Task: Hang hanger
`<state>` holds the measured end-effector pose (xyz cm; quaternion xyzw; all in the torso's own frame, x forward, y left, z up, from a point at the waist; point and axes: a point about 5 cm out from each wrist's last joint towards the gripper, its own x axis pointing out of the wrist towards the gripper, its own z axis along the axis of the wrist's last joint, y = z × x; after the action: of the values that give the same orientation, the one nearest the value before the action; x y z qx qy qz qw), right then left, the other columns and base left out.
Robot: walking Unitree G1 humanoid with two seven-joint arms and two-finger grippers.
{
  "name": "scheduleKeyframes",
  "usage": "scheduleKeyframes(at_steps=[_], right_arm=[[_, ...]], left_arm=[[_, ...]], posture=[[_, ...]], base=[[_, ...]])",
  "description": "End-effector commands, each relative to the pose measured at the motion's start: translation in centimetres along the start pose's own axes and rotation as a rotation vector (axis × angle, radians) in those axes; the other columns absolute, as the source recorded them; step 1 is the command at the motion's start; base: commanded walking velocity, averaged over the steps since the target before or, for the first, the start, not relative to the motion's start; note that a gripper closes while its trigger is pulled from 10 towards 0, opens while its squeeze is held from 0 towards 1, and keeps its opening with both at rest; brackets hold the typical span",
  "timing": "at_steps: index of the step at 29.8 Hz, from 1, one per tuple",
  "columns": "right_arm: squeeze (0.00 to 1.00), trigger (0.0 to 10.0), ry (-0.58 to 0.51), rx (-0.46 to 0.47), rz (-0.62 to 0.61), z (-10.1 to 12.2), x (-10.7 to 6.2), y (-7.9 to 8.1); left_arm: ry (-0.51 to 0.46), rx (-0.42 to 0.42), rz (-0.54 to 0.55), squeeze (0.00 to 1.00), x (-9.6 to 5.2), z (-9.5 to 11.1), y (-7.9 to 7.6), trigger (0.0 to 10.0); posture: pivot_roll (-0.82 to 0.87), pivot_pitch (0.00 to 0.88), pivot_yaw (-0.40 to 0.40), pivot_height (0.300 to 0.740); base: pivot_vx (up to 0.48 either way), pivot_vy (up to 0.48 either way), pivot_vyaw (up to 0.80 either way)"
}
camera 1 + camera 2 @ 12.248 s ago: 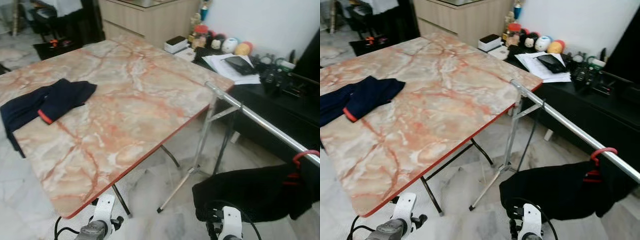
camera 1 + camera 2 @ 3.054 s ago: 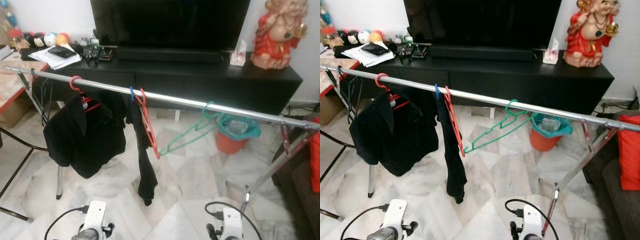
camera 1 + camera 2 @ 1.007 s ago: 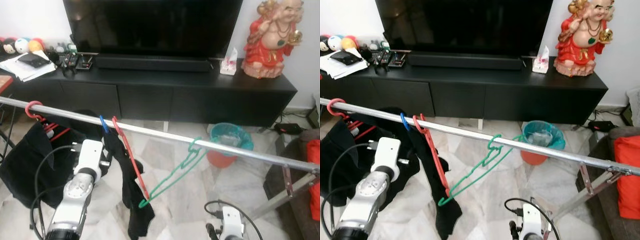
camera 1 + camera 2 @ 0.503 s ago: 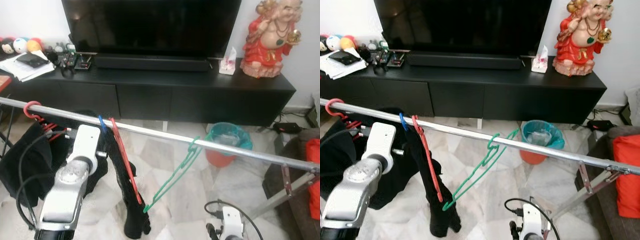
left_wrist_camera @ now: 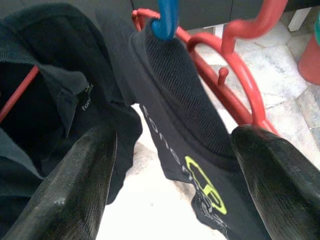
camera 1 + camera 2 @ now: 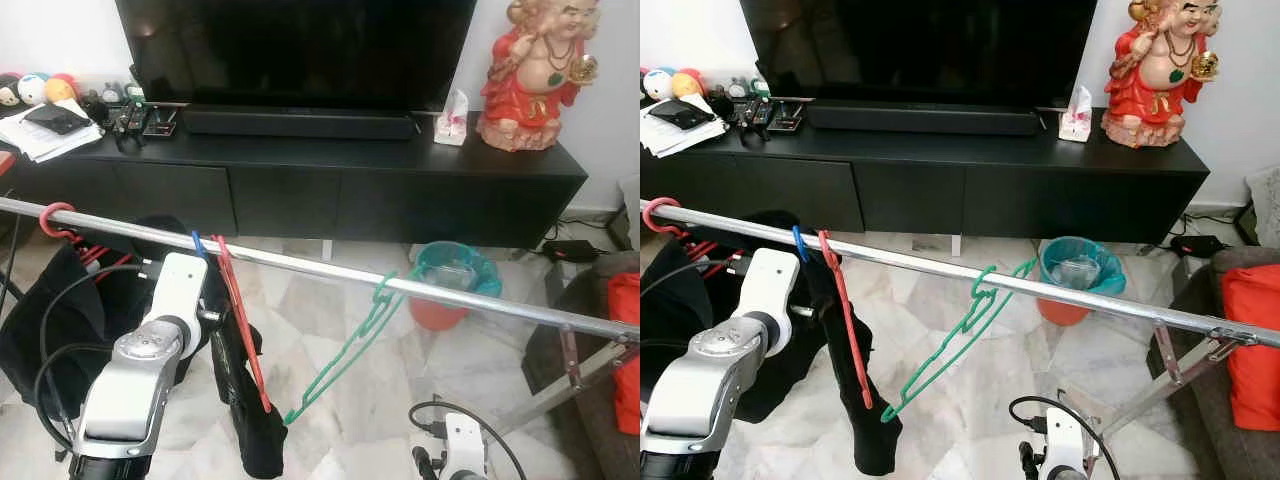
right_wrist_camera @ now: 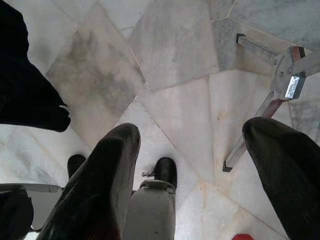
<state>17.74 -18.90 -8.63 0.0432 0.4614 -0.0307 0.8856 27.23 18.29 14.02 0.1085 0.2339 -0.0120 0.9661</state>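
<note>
Hanging at the far left of the rail (image 6: 300, 268), a black shirt (image 6: 40, 320) sits on a hooked red hanger. Next along, the left gripper (image 5: 170, 165) is raised to the rail, its jaws wide apart with nothing between them, facing the dark garment (image 5: 185, 125) that hangs from a blue hook beside the red hanger (image 6: 240, 320); both hooks are over the rail, so the hanging looks done. Further right an empty green hanger (image 6: 345, 350) dangles tilted. The right gripper (image 7: 190, 165) hangs idle, jaws apart, over the floor (image 7: 170, 65).
</note>
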Motion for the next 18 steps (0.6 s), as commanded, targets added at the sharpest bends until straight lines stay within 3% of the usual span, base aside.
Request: scheduleKeyframes(at_steps=[1,8,18], right_arm=[[0.00,10.0,0.004,0.001,-0.004,0.1,0.0,-0.1],[0.00,10.0,0.002,0.001,-0.002,0.2,0.0,0.0],[0.00,10.0,0.001,0.001,0.000,0.2,0.1,0.0]], left_arm=[[0.036,-0.007,0.005,0.00,0.0,-0.4,0.1,10.0],[0.076,-0.036,0.001,0.00,0.3,-1.6,-0.3,10.0],[0.077,-0.044,-0.032,0.00,1.0,-1.5,-1.1,10.0]], posture=[[0.02,0.000,-0.034,0.740],[0.03,0.000,-0.035,0.740],[0.03,0.000,-0.037,0.740]], base=[[0.000,0.000,0.00],[0.000,0.000,0.00],[0.000,0.000,0.00]])
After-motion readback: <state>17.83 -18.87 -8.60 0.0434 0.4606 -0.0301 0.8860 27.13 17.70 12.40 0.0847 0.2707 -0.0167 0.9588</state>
